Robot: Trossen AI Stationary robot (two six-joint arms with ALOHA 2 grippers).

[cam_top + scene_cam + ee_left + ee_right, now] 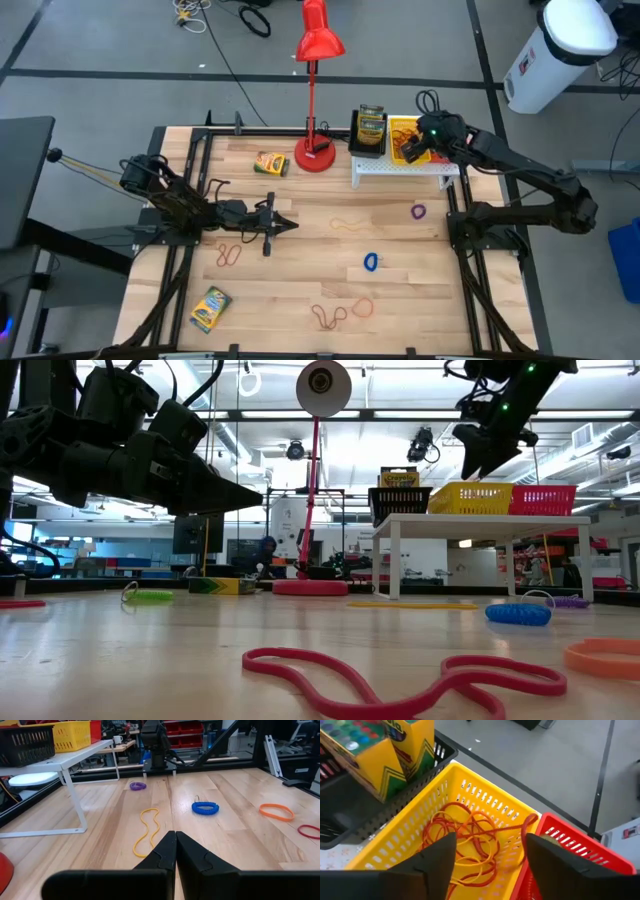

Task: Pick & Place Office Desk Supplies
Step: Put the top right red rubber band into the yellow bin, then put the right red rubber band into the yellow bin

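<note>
A pale wooden table [300, 255] sits in a workshop with a grey floor, and a small white shelf [405, 168] at its far edge carries three mesh bins. The yellow bin [420, 840] holds a tangle of red and orange rubber bands [470, 837], thin, limp loops piled loosely; one red loop [527, 822] hangs from the right gripper's fingers above the bin. The right gripper [490, 855] hangs just above the yellow bin with its fingers spread wide and a red band still stretched between them. That clinging loop is the likely trouble: it may not drop off, or as the arm pulls away it could fall outside the bin or into the red one. Beside it, the black bin [350, 820] holds crayon boxes [380, 750]. More bands lie scattered on the table (a blue one [371, 262], a purple one [418, 211], a yellow one [348, 224] and several red or orange), flat and thin, so a grasp may slip off them. Two more crayon boxes [270, 163] lie out there too. The left gripper [285, 225] waits closed and empty near the table's middle.
</note>
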